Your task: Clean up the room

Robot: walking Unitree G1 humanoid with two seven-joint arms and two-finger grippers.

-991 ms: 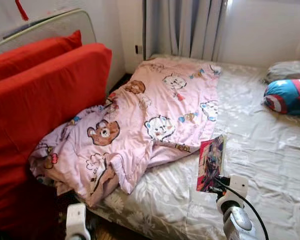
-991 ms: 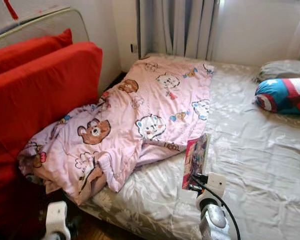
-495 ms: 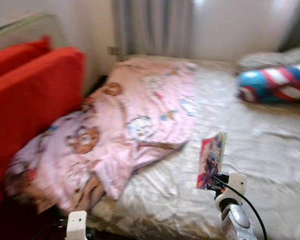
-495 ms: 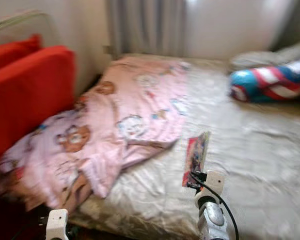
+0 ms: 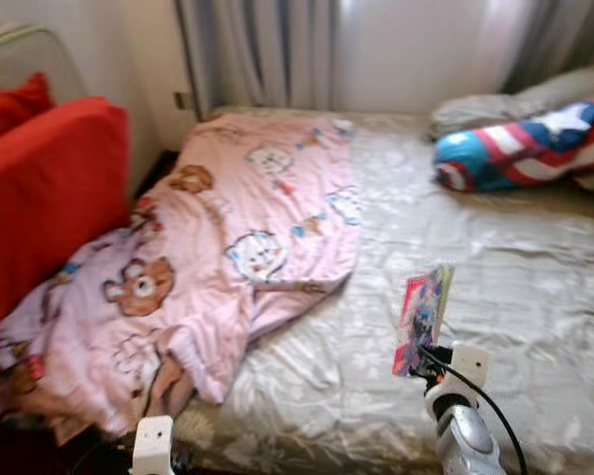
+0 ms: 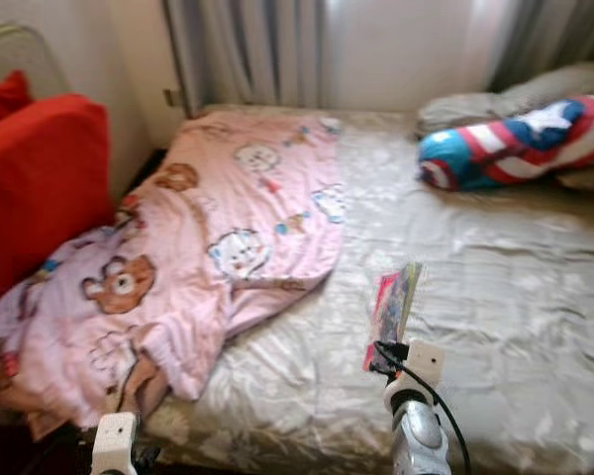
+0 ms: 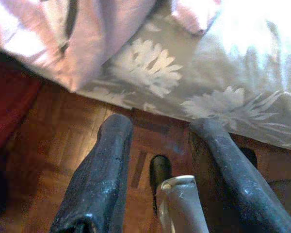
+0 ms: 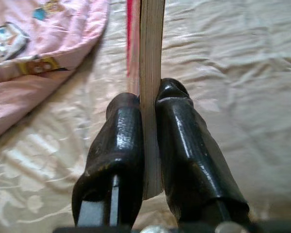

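My right gripper [image 8: 149, 97] is shut on a thin book [image 8: 150, 43] with a colourful cover, gripping its lower edge. The book [image 5: 421, 317] stands upright above the grey flowered bed sheet [image 5: 515, 267], near the bed's front edge. A pink blanket [image 5: 228, 247] printed with bears lies crumpled over the left half of the bed and hangs off its corner. My left gripper [image 7: 160, 128] hangs low and open, with nothing between its fingers, over the wooden floor [image 7: 48, 160] beside the bed's edge.
Red cushions [image 5: 40, 188] stand left of the bed. A blue, red and white star-patterned pillow [image 5: 520, 148] and a grey pillow [image 5: 495, 104] lie at the far right. Curtains [image 5: 257, 49] hang behind the bed.
The camera has turned to the right, so the whole scene has shifted left. My right gripper still holds the book upright.
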